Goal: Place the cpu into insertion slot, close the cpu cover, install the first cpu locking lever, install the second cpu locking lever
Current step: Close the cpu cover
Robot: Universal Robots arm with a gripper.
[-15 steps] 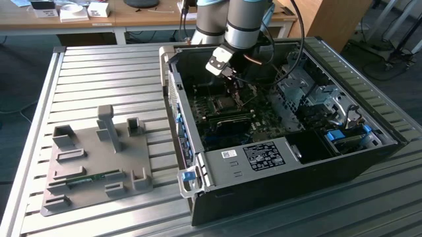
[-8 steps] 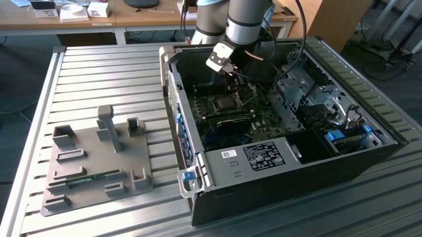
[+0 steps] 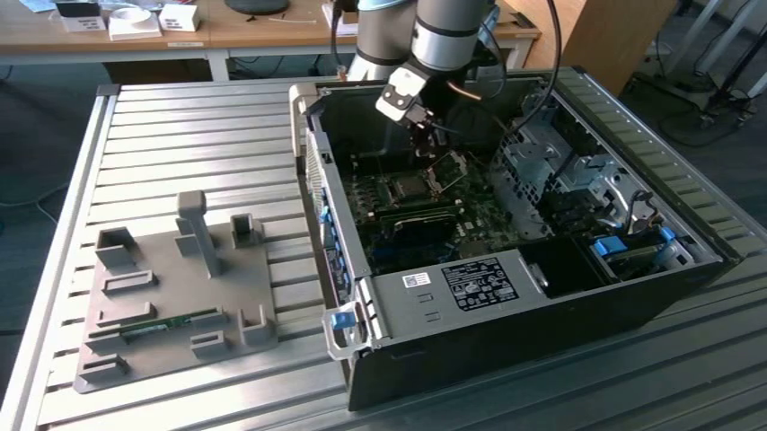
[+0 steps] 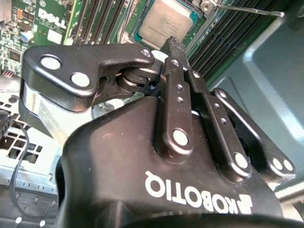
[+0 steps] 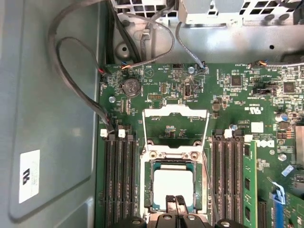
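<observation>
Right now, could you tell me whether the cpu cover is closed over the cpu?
No, in the first wrist view the cpu cover is swung open and the cpu lies uncovered.

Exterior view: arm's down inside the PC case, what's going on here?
The arm's gripper is reaching into the open computer case, over the motherboard. In the first wrist view the cpu is seated in the insertion slot, while the cpu cover lies flipped open beyond it, not yet closed. The gripper is shut on nothing, its tip at the cpu's edge. I cannot tell whether it touches.
</observation>
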